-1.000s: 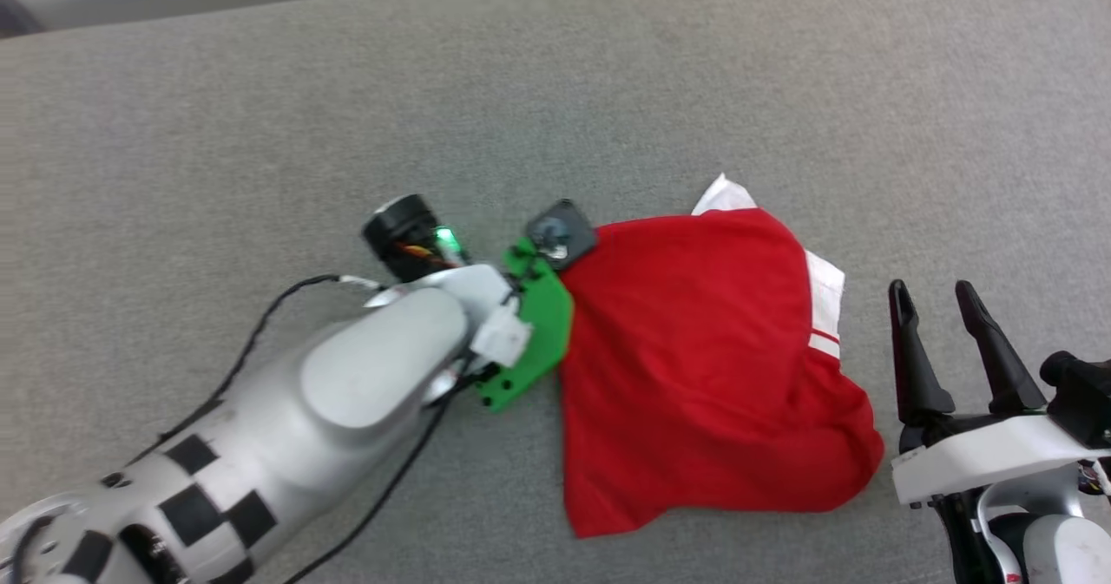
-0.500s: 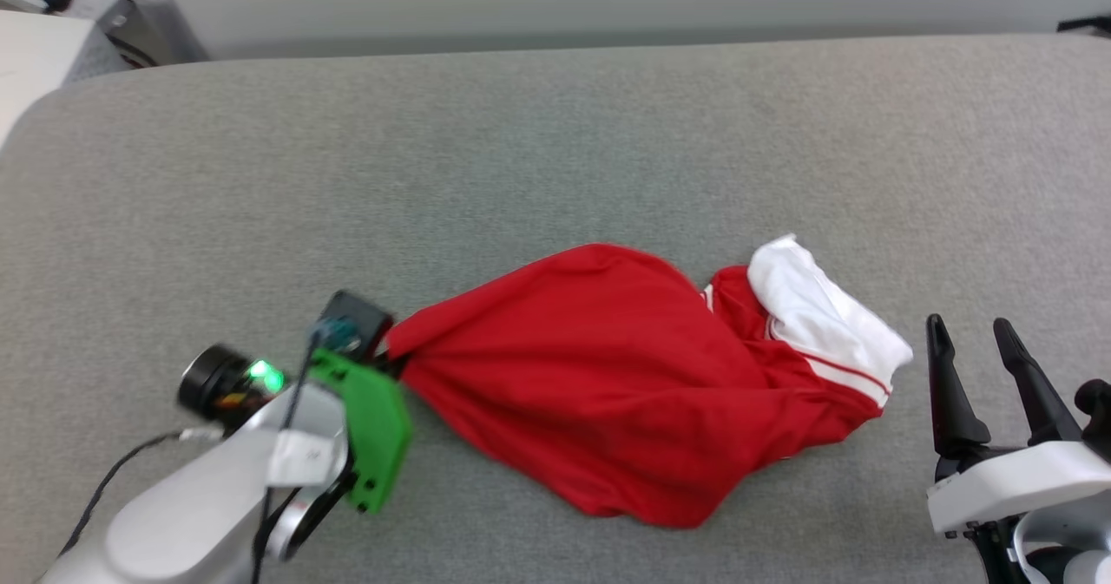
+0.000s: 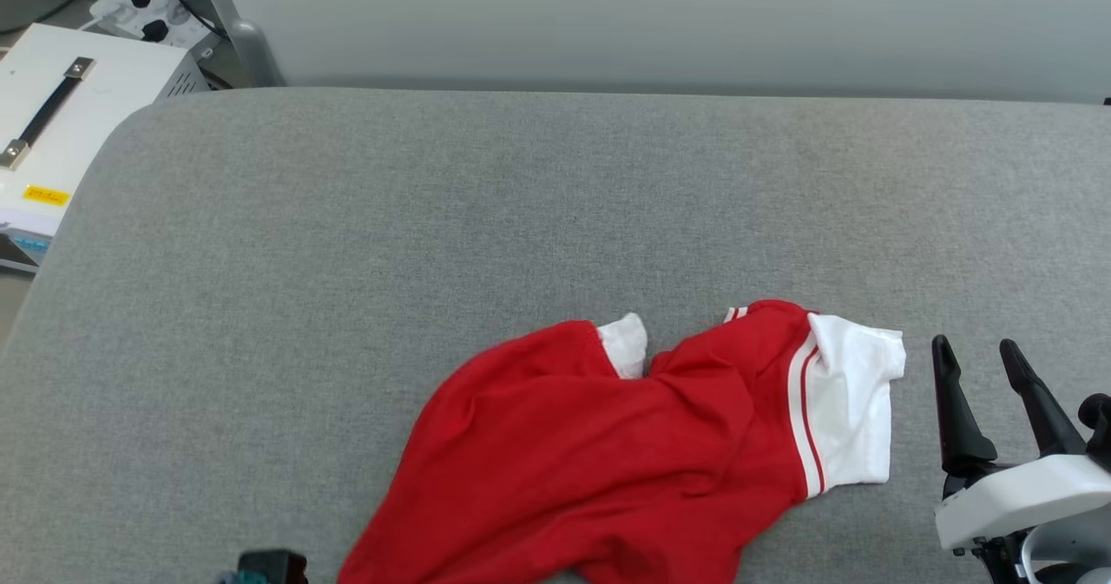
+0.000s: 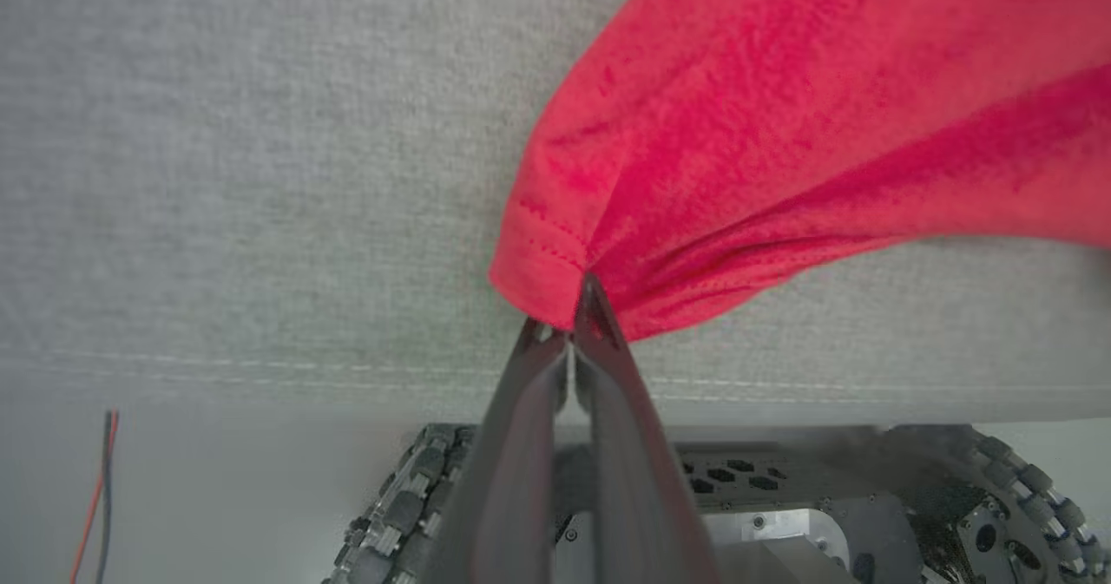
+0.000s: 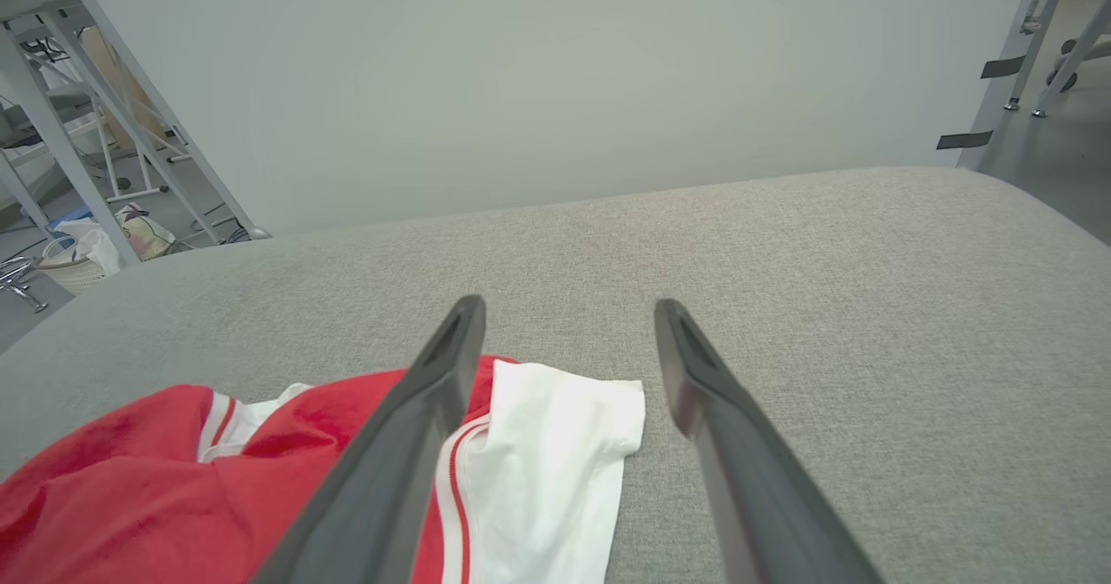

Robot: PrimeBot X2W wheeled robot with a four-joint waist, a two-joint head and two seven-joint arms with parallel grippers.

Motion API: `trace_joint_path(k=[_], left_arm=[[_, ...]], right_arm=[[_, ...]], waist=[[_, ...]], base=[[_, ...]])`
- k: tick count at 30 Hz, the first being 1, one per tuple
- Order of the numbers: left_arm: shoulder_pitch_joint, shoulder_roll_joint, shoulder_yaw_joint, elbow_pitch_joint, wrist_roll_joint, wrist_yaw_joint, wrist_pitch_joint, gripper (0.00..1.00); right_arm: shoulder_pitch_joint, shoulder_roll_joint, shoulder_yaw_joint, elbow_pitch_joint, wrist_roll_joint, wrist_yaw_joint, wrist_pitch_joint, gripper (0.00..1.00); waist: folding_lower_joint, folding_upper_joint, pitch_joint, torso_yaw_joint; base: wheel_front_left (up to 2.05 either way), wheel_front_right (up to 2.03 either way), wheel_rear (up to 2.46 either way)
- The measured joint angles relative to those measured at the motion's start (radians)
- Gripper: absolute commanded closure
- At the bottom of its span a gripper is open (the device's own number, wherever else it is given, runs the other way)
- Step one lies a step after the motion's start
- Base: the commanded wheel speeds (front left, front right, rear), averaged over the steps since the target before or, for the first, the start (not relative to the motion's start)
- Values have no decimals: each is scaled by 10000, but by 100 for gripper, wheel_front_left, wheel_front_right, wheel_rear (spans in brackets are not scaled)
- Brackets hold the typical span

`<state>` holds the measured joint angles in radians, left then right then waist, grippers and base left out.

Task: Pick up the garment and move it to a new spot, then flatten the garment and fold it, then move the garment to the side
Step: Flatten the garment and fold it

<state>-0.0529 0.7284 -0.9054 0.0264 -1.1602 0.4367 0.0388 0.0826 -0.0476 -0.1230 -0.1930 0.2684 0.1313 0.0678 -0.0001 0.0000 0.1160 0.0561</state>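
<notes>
Left gripper [image 4: 573,328]: pinched shut on a hem corner of the garment [image 3: 625,454], over the bench's [image 3: 434,219] near edge; apparently to drag it
Right gripper [image 3: 976,354]: jaws wide, empty; just beside the white sleeve [image 3: 855,410]
Garment: crumpled, toward the near edge

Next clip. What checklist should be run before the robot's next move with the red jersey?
1. Left gripper shut on the garment at its hem: ok.
2. Right gripper open, empty: ok.
3. Right gripper apart from the white sleeve: ok.
4. Garment lying flat: not ok, bunched and creased.
5. Printed side facing up: cannot tell, plain red shows.
</notes>
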Motion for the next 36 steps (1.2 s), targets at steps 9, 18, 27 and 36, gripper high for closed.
trace_joint_path(k=[9, 18, 27, 36], left_arm=[[287, -715, -6, 570, 113, -487, -903, 0], [-1393, -617, 449, 19, 1743, -364, -2320, 0], [-4298, -1166, -362, 646, 2424, -1962, -500, 0], [-6242, -1808, -1321, 2930, 2217, -3728, 2134, 0]], right_arm=[[187, 0, -25, -288, -123, 0, 211, 0], [186, 0, -29, -598, -198, 0, 428, 0], [94, -4, 119, -650, -198, 0, 477, 0], [-277, 0, 368, -570, -226, 0, 495, 0]], waist=[[0, 0, -341, 27], [0, 0, -458, 41], [0, 0, -146, -122], [0, 0, 455, -658]], base=[[0, 0, 0], [0, 0, 0], [0, 0, 0], [0, 0, 0]])
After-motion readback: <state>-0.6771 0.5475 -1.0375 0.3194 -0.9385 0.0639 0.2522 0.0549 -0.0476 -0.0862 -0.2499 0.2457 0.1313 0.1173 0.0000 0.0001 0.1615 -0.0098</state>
